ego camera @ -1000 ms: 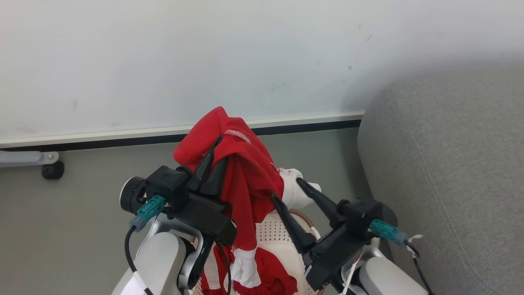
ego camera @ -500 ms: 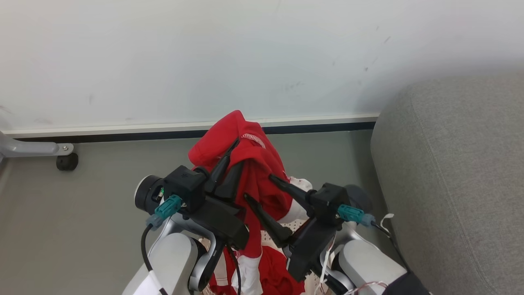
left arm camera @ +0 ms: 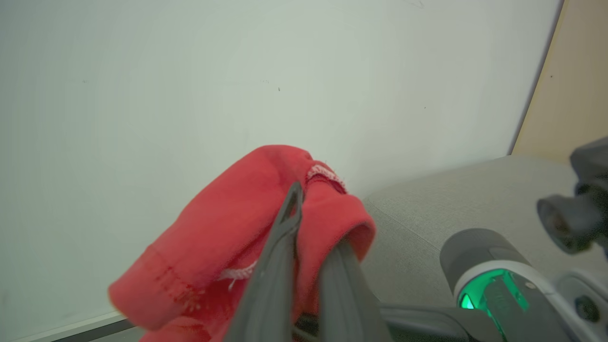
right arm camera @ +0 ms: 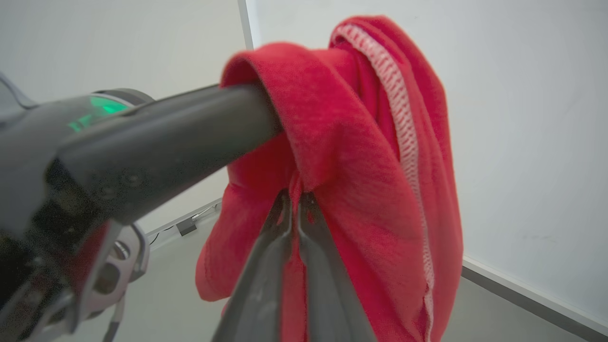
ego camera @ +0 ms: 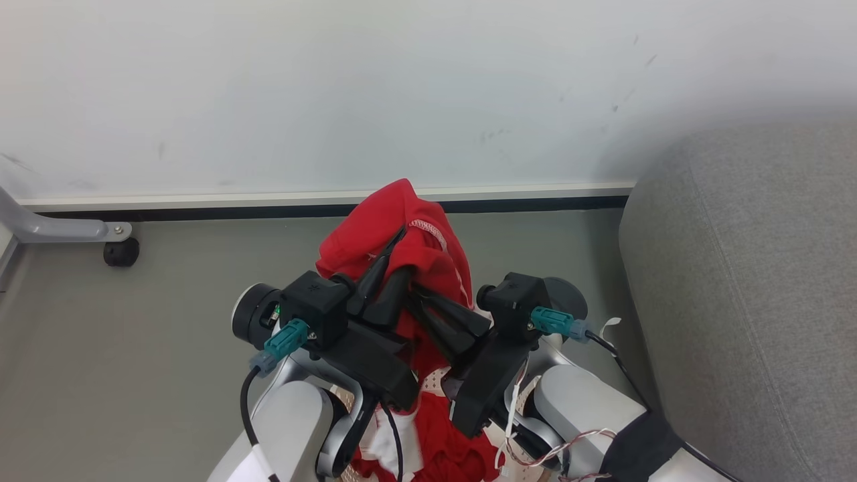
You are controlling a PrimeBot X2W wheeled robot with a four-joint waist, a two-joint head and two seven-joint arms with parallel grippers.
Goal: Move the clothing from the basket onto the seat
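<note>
The right gripper (ego camera: 416,294), whose fingers stood spread beside the hanging cloth a second ago, has swung in toward the left and pinched shut on a fold of the clothing (ego camera: 375,234); the right wrist view shows its two tips pressed together with red fabric between them. The left gripper (ego camera: 405,251) stays clenched on the same red garment higher up, the cloth draped over its fingers in front of the pale wall (ego camera: 335,87). The garment hangs above the basket (ego camera: 435,379), where more red and white cloth lies. The arms hide its lower end, so it may or may not be clear of that pile. The seat (ego camera: 750,268) stands to the right, apart from the lifted garment, with nothing red on its visible part.
</note>
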